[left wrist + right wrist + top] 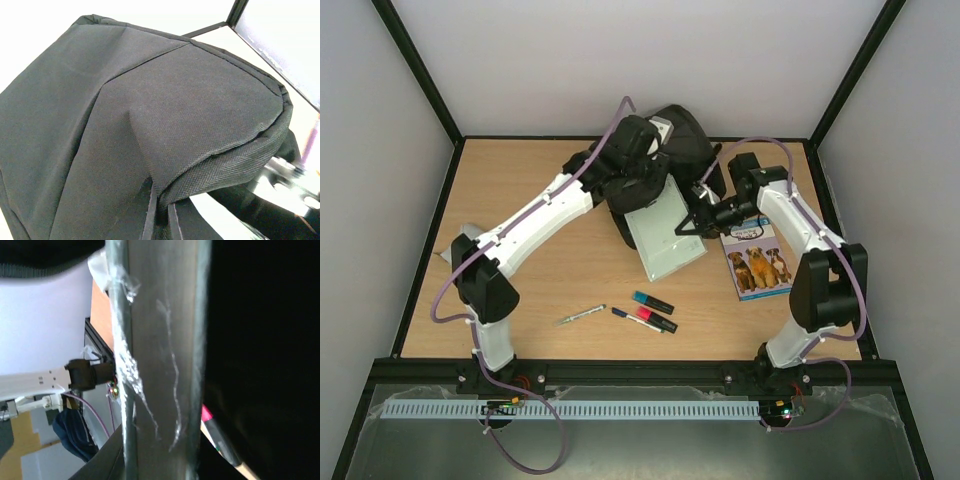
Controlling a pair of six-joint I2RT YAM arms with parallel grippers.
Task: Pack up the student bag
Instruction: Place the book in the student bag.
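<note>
The student bag (685,135), a large black fabric backpack, lies at the back middle of the table. My left gripper (161,222) is shut on a fold of its black fabric (165,115), which fills the left wrist view. A flat grey pad (665,238) in clear plastic wrap lies slanted in front of the bag, its far end at the bag's mouth. My right gripper (692,222) is shut on the pad's right edge. In the right wrist view the pad (160,365) stands edge-on between the jaws.
A book with dogs on its cover (757,262) lies at the right. Near the front lie a blue marker (652,301), a pink marker (657,320), a blue pen (624,314) and a white pen (580,315). Something light grey (458,238) shows behind the left arm.
</note>
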